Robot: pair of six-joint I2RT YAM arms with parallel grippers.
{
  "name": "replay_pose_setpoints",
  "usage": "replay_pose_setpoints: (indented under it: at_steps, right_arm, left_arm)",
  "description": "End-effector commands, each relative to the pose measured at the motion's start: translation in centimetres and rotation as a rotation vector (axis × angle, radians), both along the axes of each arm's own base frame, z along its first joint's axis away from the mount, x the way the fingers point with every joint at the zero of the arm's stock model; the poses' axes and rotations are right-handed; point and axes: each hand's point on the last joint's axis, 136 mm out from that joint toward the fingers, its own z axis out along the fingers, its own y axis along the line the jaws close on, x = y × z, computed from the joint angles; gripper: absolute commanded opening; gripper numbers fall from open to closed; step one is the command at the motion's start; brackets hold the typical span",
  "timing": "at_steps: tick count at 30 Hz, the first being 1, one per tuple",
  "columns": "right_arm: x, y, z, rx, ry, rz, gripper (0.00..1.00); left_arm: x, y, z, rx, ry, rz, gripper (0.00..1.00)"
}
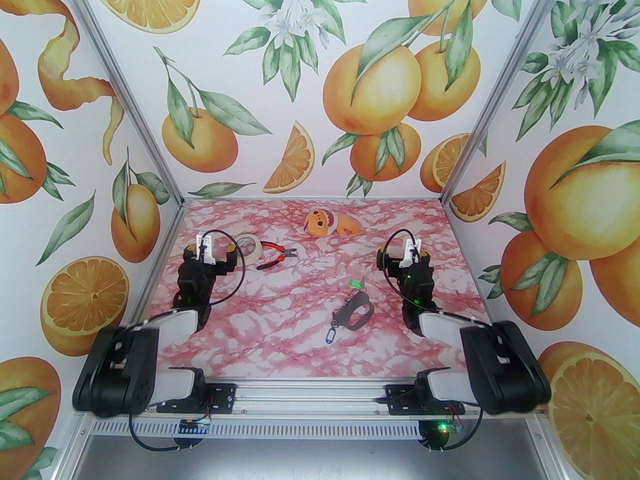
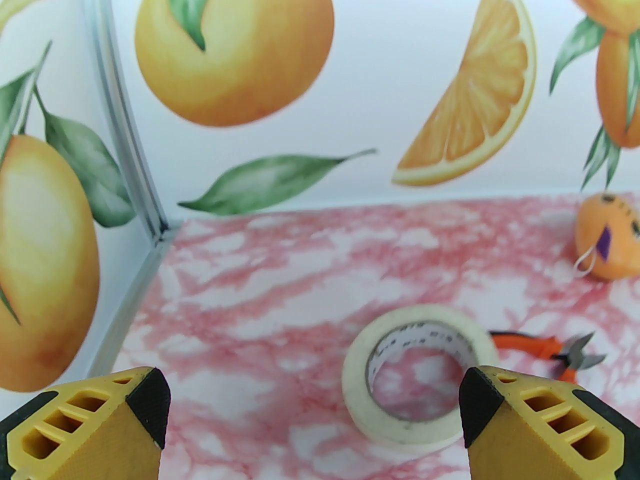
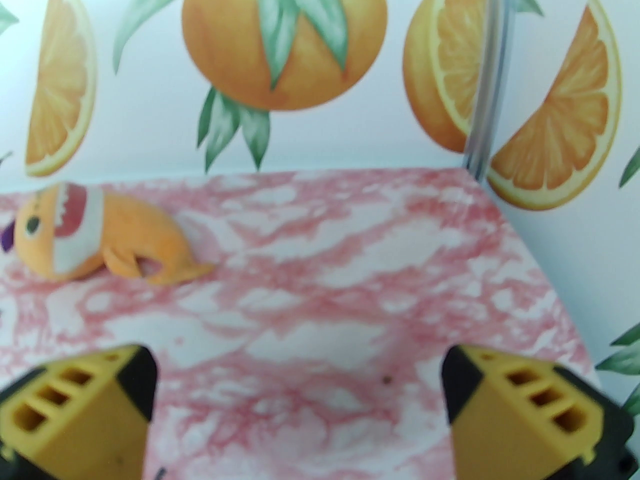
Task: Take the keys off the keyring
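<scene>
The keyring (image 1: 356, 312) lies flat on the pink marbled table (image 1: 280, 358) in the top view, right of centre and nearer the right arm. The green key (image 1: 355, 284) hangs off its far end and the blue key (image 1: 331, 336) off its near end, both attached. The left gripper (image 1: 210, 252) sits far left with its jaws wide, just beside a tape roll (image 1: 248, 246) and red-handled pliers (image 1: 276, 257). The right gripper (image 1: 402, 256) is spread wide too, beyond the keyring and apart from it. An orange plush toy (image 1: 328, 222) rests near the back wall.

From the left wrist, the left gripper (image 2: 312, 388) is spread wide and empty above the table, the tape roll (image 2: 410, 433) just ahead between its fingertips, the pliers (image 2: 550, 349) behind it.

From the right wrist, the right gripper (image 3: 300, 373) gapes over bare table (image 3: 325, 268), the plush toy (image 3: 100, 243) far left.
</scene>
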Motion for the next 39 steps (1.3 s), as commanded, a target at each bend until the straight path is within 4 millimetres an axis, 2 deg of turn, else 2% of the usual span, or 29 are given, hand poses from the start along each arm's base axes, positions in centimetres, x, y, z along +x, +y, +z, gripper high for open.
replay_pose_setpoints:
  at_steps: [1, 3, 6, 9, 12, 15, 21, 27, 31, 36, 39]
  right_arm:
    - [-0.6, -1.5, 1.5, 0.097, 0.029, -0.103, 1.00]
    - [-1.0, -1.5, 2.0, 0.189, 0.070, -0.110, 1.00]
    - [-1.6, -0.3, 2.2, 0.303, 0.135, -0.050, 1.00]
    - [-2.4, 0.0, 2.1, 0.466, 0.124, -0.029, 1.00]
    - [-3.0, 0.7, 1.7, 0.514, 0.217, -0.014, 1.00]
    - [-3.6, 2.1, 0.2, 0.537, 0.361, 0.023, 1.00]
    - [-5.7, 3.8, -3.8, 0.507, 0.632, 0.042, 0.92]
    - [-7.9, 6.6, -6.5, 0.439, 0.813, 0.095, 0.83]
    - [-9.3, 7.2, -8.1, 0.418, 0.883, 0.089, 0.73]
    - [-9.7, 7.1, -9.6, 0.412, 0.916, 0.077, 0.60]
    - [-9.5, 7.8, -10.1, 0.432, 0.922, 0.111, 0.51]
  left_arm:
    - [-1.2, -0.8, 1.5, -0.112, 0.051, -0.037, 1.00]
    - [-2.0, -0.4, 3.0, -0.181, 0.048, -0.012, 1.00]
    - [-3.1, -0.7, 5.0, -0.310, 0.026, -0.016, 1.00]
    - [-4.1, -0.3, 4.8, -0.483, 0.066, 0.029, 1.00]
    - [-4.3, -2.2, 5.6, -0.517, 0.105, -0.072, 1.00]
    - [-4.7, -3.4, 5.3, -0.579, 0.180, -0.092, 1.00]
    - [-6.2, -8.5, 4.2, -0.549, 0.334, -0.199, 1.00]
    - [-8.4, -14.5, 2.9, -0.518, 0.451, -0.338, 1.00]
    - [-9.7, -17.3, 2.2, -0.509, 0.499, -0.397, 1.00]
    - [-11.0, -20.7, 1.6, -0.480, 0.551, -0.475, 1.00]
    - [-11.5, -22.4, 1.3, -0.463, 0.569, -0.516, 1.00]
